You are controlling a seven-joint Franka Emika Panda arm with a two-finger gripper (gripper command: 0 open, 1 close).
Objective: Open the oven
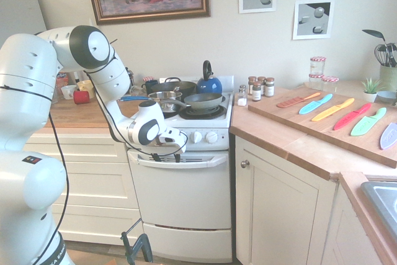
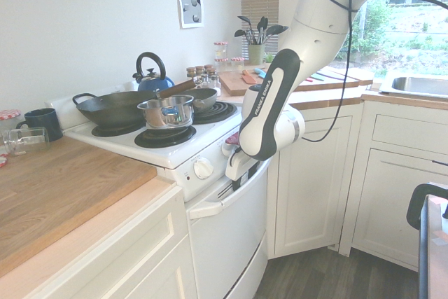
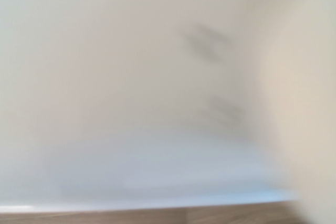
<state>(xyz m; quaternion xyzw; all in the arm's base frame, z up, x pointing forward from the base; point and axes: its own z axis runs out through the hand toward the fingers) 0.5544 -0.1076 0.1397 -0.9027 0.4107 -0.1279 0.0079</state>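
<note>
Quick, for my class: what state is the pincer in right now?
Pincer: open, its two fingertips apart at the oven's bar handle, not closed on anything.

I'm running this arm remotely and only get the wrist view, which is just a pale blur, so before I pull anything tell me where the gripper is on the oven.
Observer: The gripper is at the bar handle, left of its middle in the first exterior view.

Operator: Is it open or shut?

Observer: Open; its two dark fingertips stand apart, side by side along the handle.

Operator: And has the oven door come open?

Observer: No, the white door looks shut, upright against the cooker front.
</note>
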